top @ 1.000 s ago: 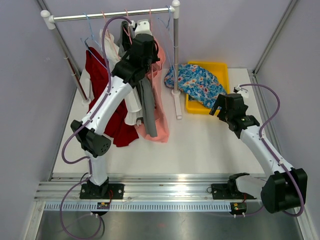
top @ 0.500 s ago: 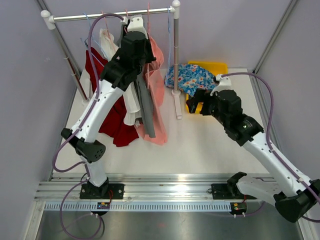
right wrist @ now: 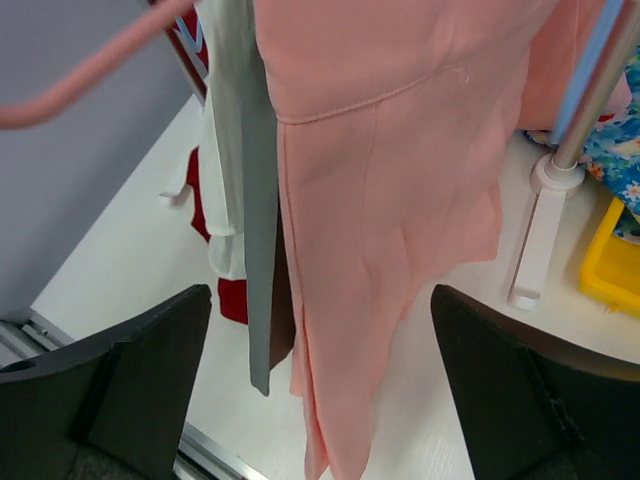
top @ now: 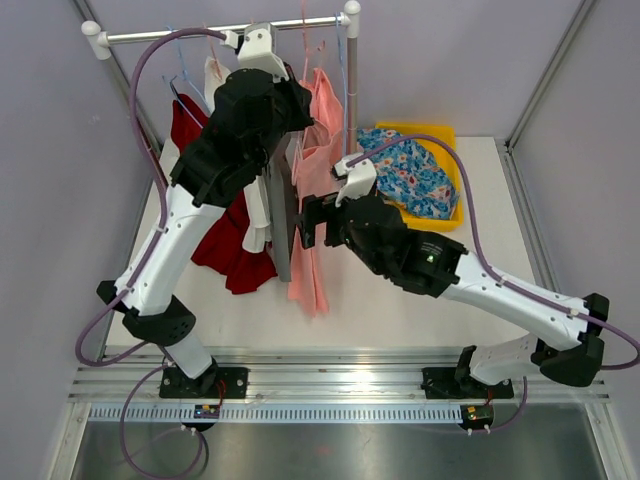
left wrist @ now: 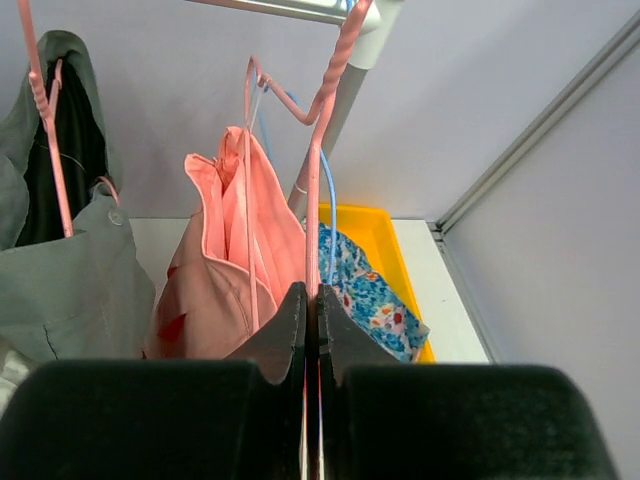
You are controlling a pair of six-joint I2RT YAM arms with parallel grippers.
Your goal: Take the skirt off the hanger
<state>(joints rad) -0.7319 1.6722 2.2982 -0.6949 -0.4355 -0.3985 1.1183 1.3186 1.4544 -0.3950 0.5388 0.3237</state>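
The pink skirt (top: 309,265) hangs from a pink wire hanger (left wrist: 318,180) at the right end of the rail. My left gripper (left wrist: 312,310) is shut on the hanger's wire just below its hook, high by the rail (top: 296,98). The skirt (left wrist: 225,270) bunches below and right of the jaws. My right gripper (top: 304,222) is open and level with the skirt's middle. In the right wrist view the skirt (right wrist: 390,200) hangs straight ahead between the two wide-apart fingers (right wrist: 150,370), with nothing held.
A grey garment (top: 281,220), a white one (top: 255,215) and a red one (top: 222,245) hang left of the skirt on the rail (top: 200,30). The rack's post (top: 350,90) and foot (right wrist: 535,240) stand behind it. A yellow bin (top: 445,135) holds blue floral cloth (top: 415,175).
My right arm has swung left from the bin to the pink skirt, gripper open. My left arm has risen along the rail with the hanger, and the skirt hangs straighter.
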